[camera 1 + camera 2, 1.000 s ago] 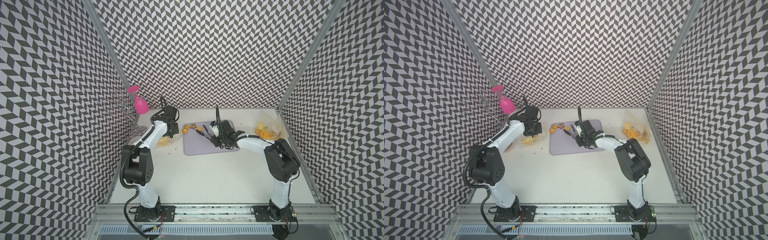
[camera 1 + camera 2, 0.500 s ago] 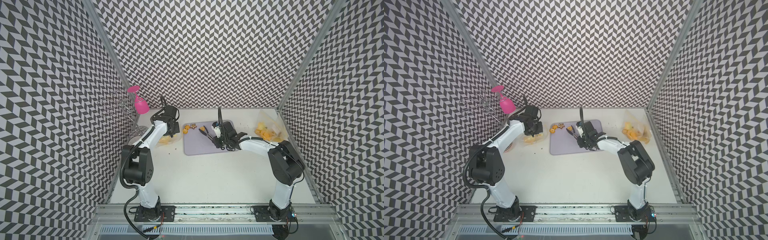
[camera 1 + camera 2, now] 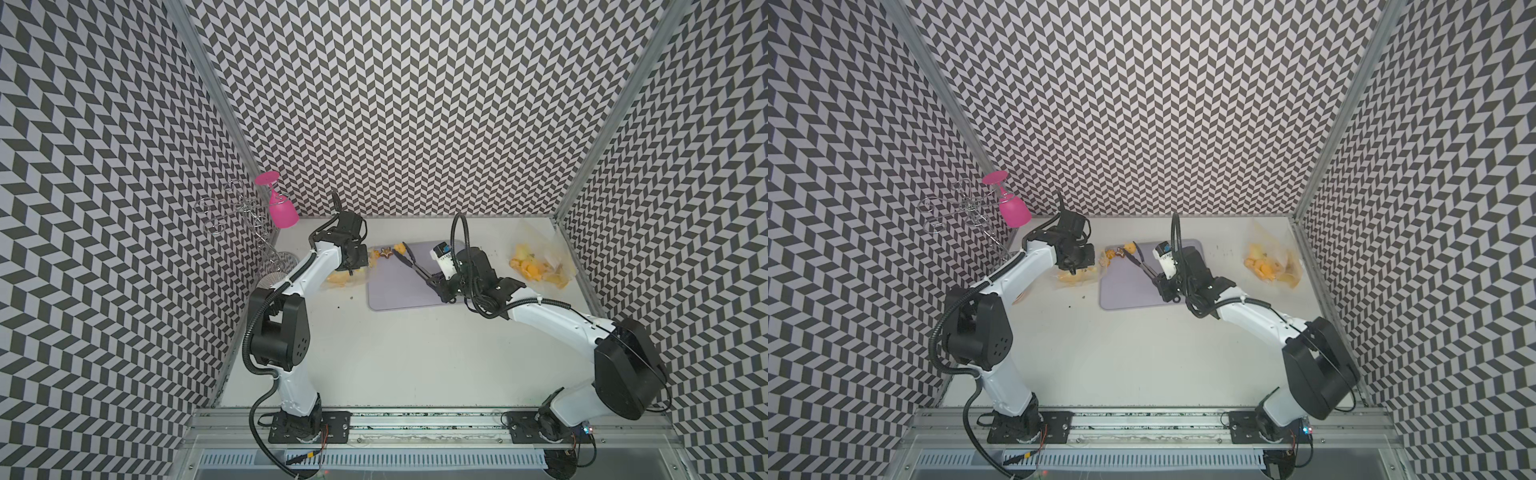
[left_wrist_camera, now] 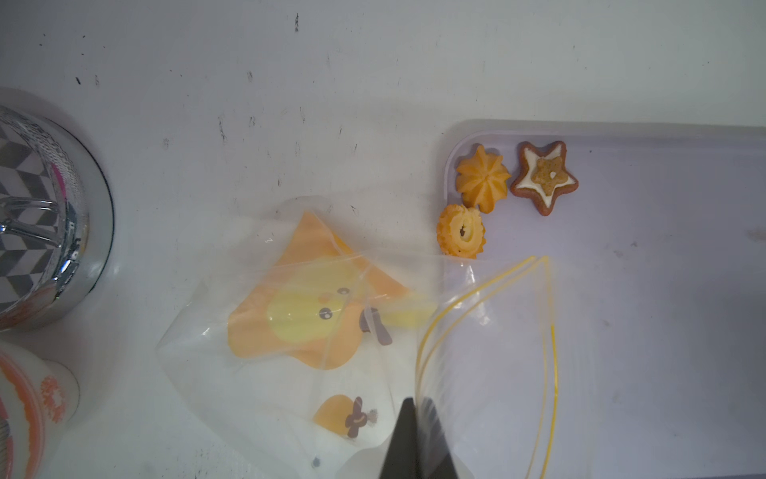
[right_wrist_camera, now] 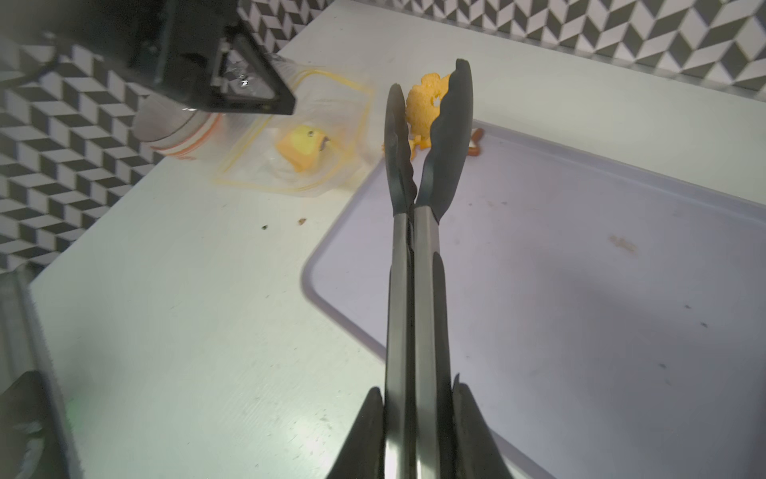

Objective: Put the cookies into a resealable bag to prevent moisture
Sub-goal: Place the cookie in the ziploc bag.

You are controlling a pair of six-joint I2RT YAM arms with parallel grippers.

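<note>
Tongs [image 5: 427, 257] in your right tool [image 5: 414, 385] grip one cookie [image 5: 422, 99], aimed at bag [image 4: 290, 352]; three cookies [image 4: 483, 178] on tray [image 4: 621, 290]; left tool [image 4: 416, 404] pinches bag.

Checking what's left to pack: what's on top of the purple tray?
By its far-left corner: a swirl cookie, a star cookie, and a ring cookie at the rim. The bag mouth, tongs and right arm hang over the tray, hiding parts.
</note>
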